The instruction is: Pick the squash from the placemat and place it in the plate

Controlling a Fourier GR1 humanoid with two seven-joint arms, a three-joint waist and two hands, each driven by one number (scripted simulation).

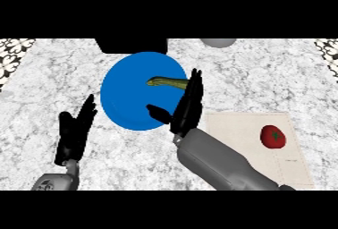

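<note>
Blue and round, the flat plate (pixel 135 96) in the head view already carries the olive-green elongated squash (pixel 166 82), which lies on its upper right part, long axis running left to right, far from the beige cloth placemat (pixel 244 134) where only 1 red tomato (pixel 272 136) sits. Right hand (pixel 185 109) stands just right of the squash, fingers straight, thumb spread, holding nothing; it is the nearer hand. Left hand (pixel 76 129) rests open at lower left. Judging by this, placing looks done.
</note>
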